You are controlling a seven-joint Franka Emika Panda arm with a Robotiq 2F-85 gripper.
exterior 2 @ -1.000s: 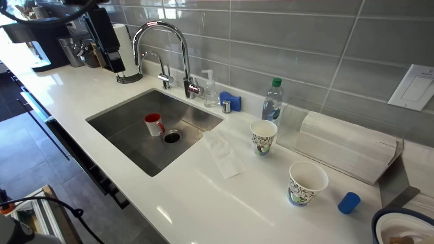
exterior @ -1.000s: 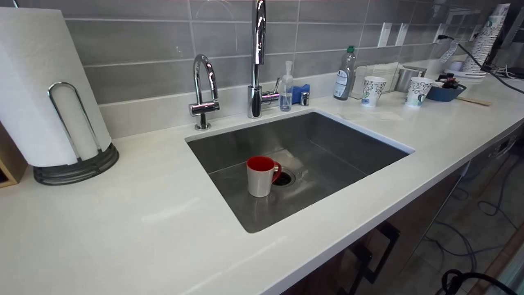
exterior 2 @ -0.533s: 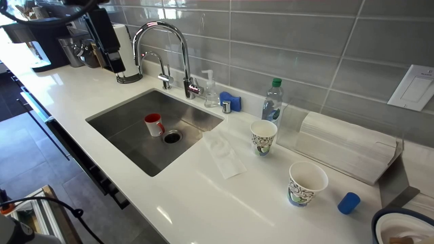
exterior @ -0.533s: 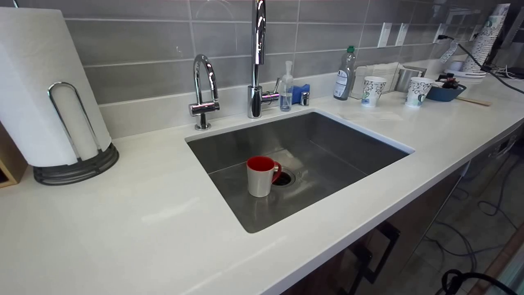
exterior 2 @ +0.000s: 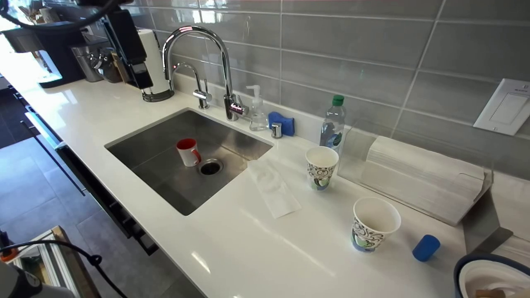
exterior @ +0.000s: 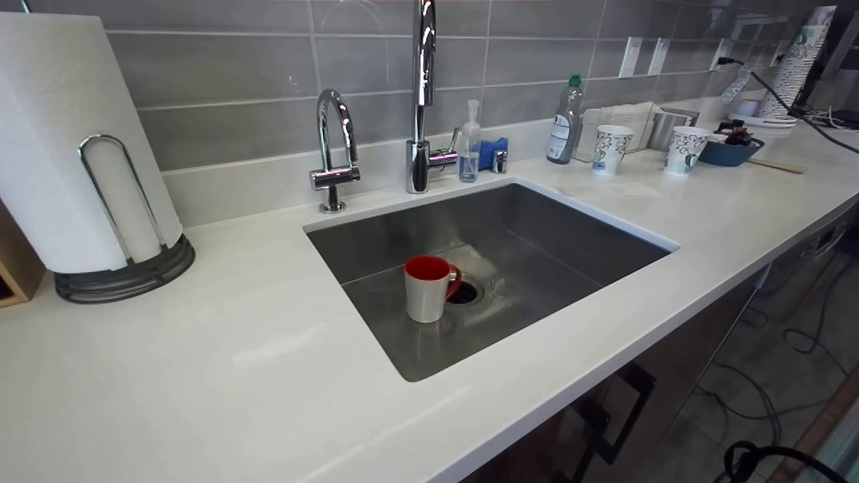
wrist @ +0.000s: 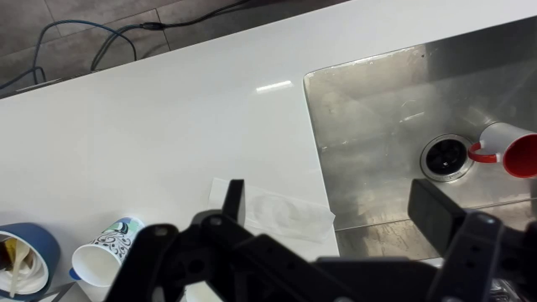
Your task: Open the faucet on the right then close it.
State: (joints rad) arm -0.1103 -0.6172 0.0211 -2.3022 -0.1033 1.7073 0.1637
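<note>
Faucet (exterior 2: 227,76), tall and chrome, stands just behind the sink (exterior 2: 178,182); its side handle (exterior: 443,158) looks rigid and slippery, likely best nudged near the slim tip. Empty, the gripper (wrist: 331,205) holds its jaws apart.

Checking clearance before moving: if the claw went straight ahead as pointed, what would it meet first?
The claw would likely meet the white countertop beside the steel sink, possibly the paper napkin on it; depth is hard to judge.
</note>
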